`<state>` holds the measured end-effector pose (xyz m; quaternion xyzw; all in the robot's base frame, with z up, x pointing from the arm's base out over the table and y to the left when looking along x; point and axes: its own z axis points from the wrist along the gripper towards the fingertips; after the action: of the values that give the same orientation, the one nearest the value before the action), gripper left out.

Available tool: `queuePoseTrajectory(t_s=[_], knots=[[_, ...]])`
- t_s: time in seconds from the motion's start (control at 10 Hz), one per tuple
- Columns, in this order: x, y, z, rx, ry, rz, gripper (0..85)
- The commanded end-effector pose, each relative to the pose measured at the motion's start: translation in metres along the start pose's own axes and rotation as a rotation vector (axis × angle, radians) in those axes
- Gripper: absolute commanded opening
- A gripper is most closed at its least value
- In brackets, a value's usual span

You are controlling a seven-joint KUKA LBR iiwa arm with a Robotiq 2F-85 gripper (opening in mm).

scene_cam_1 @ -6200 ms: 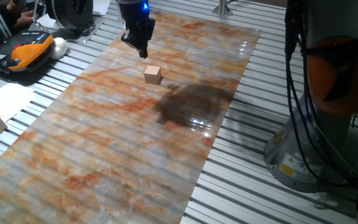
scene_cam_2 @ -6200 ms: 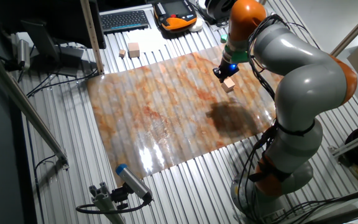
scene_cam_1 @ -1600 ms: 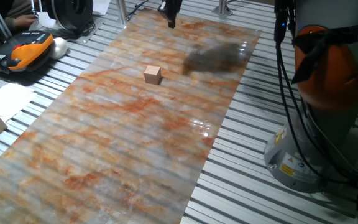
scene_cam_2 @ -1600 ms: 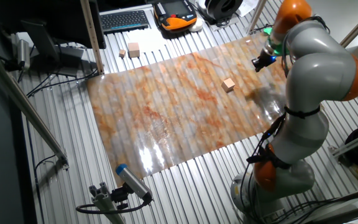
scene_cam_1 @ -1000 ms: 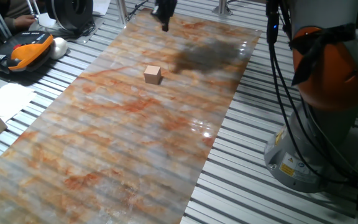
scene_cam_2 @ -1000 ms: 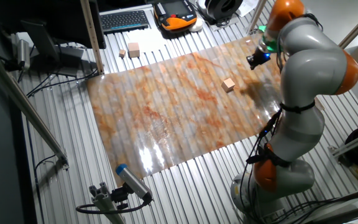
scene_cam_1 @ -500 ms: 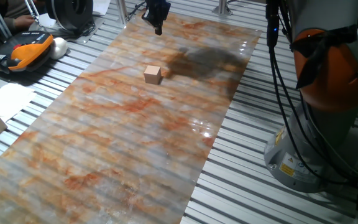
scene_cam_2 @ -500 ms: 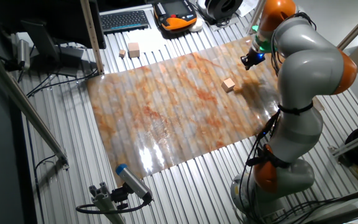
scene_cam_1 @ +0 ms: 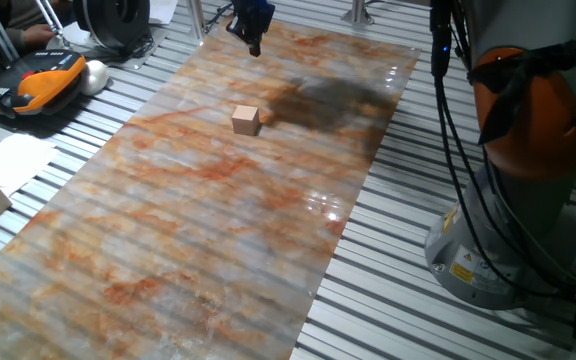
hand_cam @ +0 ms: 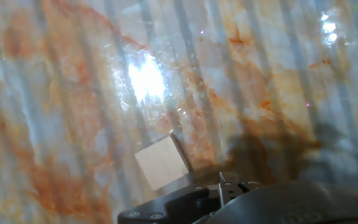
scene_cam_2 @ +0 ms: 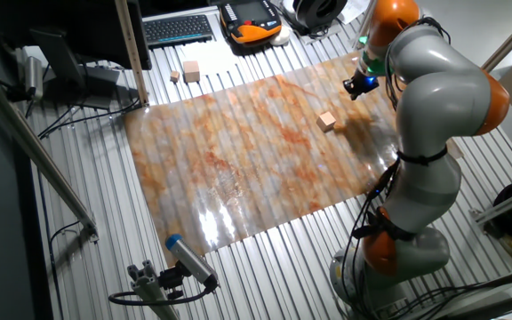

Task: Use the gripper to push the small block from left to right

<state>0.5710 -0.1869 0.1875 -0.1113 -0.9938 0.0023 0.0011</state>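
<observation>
Overhead, the gripper (scene_cam_1: 253,42) hangs beyond the small block (scene_cam_1: 246,120) (unmarked, no lettering); jaw state unclear.

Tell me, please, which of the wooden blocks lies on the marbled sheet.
The small block near the gripper does; the larger block and the tiny block rest on the slatted table.

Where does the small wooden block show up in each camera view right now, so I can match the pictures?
One fixed view: small block, upper middle of the marbled mat.
The other fixed view: small block, right side of the mat, below the gripper.
Hand view: small block, lower centre.
Shared landmark: the orange-veined mat under it.
</observation>
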Motion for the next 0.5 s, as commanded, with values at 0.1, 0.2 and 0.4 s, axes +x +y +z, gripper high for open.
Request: queuePoseTrajectory(t_s=[0.1, 0.2, 0.4], knots=[[-0.0001, 0.0000, -0.0002, -0.002, 0.002, -0.060, 0.0], [-0.0001, 0.0000, -0.0002, -0.014, 0.015, -0.073, 0.0], [-0.0001, 0.0000, -0.0002, -0.001, -0.041, -0.090, 0.0]])
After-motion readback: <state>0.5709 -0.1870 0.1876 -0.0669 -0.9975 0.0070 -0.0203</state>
